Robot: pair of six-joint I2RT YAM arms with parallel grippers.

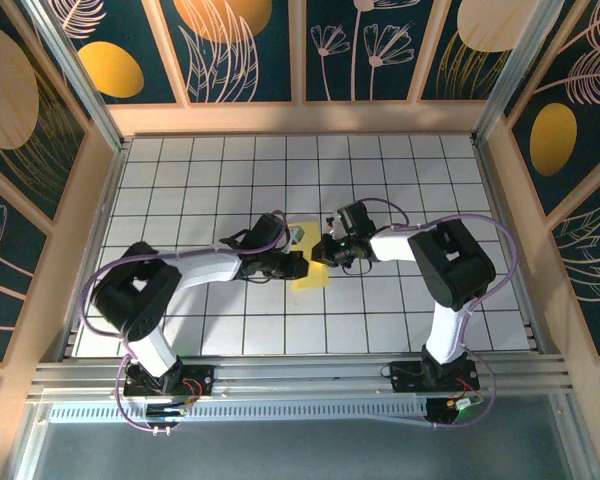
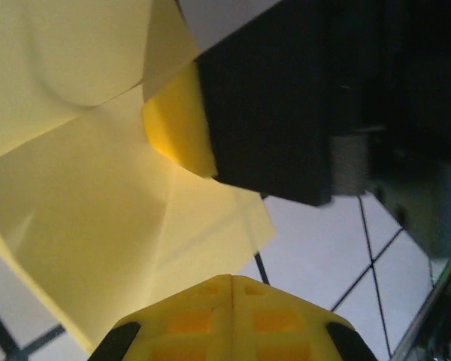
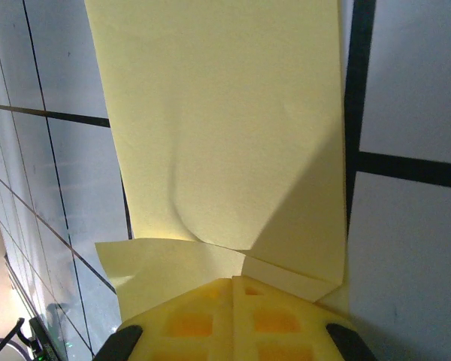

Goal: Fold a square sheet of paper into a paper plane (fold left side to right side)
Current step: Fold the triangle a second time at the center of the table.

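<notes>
2 pincers meet at the partly folded yellow sheet (image 1: 310, 278); left pincer (image 1: 302, 265), right pincer (image 1: 319, 251) both pressed together.

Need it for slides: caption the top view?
Left gripper and right gripper, both shut, close together over the yellow paper on the tiled table.

The square sheet of paper (image 3: 233, 113) was thin, matt yellow stock with a fine grain, softly creased. The table (image 1: 200, 170) beneath was smooth white tile with a slight sheen. The right gripper (image 3: 233, 282) had fingers (image 3: 188, 323) of moulded matt yellow plastic. The rail (image 1: 300, 375) was brushed metal.
</notes>
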